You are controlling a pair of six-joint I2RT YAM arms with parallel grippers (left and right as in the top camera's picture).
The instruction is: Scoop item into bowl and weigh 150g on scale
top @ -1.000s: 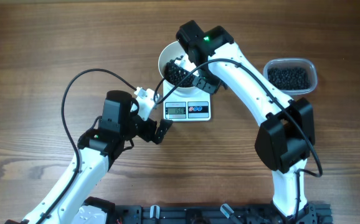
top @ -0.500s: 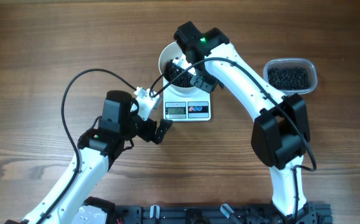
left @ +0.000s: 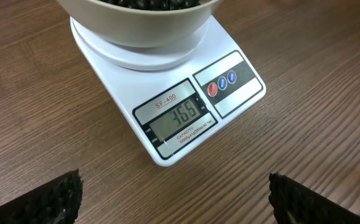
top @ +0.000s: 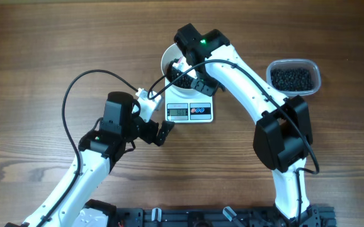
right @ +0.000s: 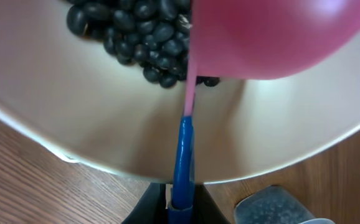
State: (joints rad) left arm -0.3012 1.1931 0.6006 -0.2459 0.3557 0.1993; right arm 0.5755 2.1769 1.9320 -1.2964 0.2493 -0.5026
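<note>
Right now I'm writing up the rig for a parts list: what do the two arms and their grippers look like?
Both arms, left arm and right arm, have white tubular links with boxy black joint housings, a black cable running alongside each, and a small green light. The left gripper has black fingers with knurled pads.

A brown wooden table (top: 56, 38) carries a white scale (top: 190, 112) near its middle and, well apart to the scale's right, a clear tub (top: 317, 69) of black beads (top: 291, 78).
</note>
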